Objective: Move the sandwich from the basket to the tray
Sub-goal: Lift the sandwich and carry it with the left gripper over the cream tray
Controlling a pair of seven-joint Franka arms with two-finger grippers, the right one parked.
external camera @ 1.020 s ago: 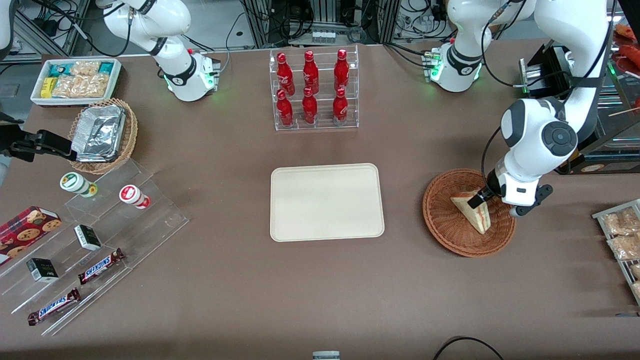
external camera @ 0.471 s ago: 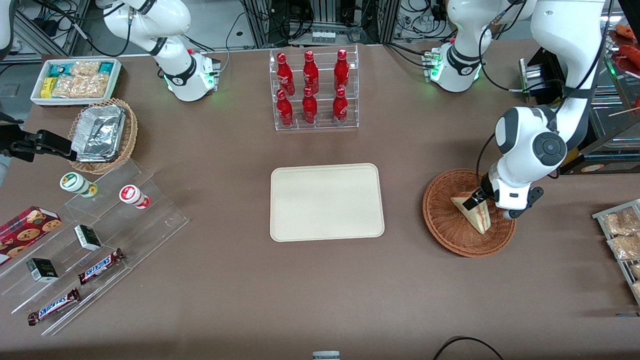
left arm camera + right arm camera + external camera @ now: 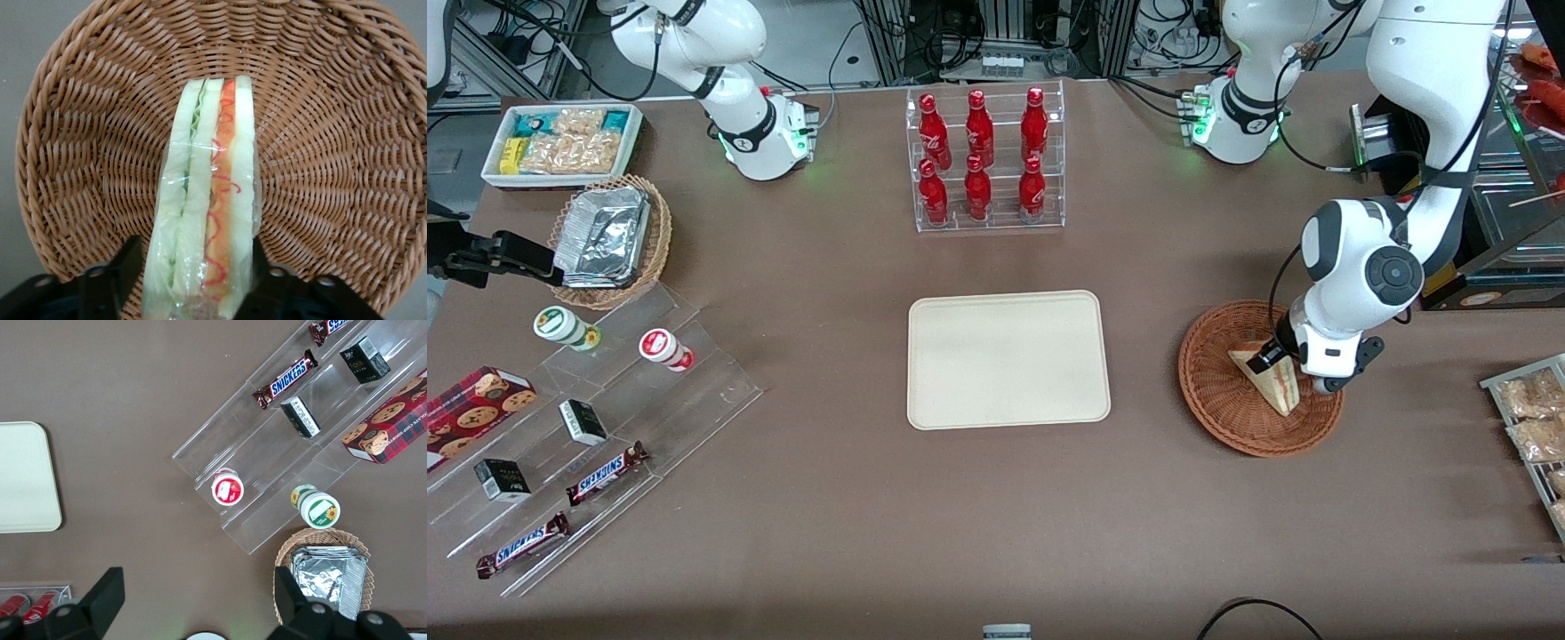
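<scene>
The gripper (image 3: 1267, 358) is down in the basket (image 3: 1218, 400), with one finger on each side of the sandwich (image 3: 203, 200). The fingers (image 3: 127, 263) are close to the bread, but I cannot tell if they squeeze it. The sandwich lies in the basket right under the gripper. The tray (image 3: 1008, 359) sits well apart from the gripper on the brown bench (image 3: 960, 516), toward the parked arm's end.
</scene>
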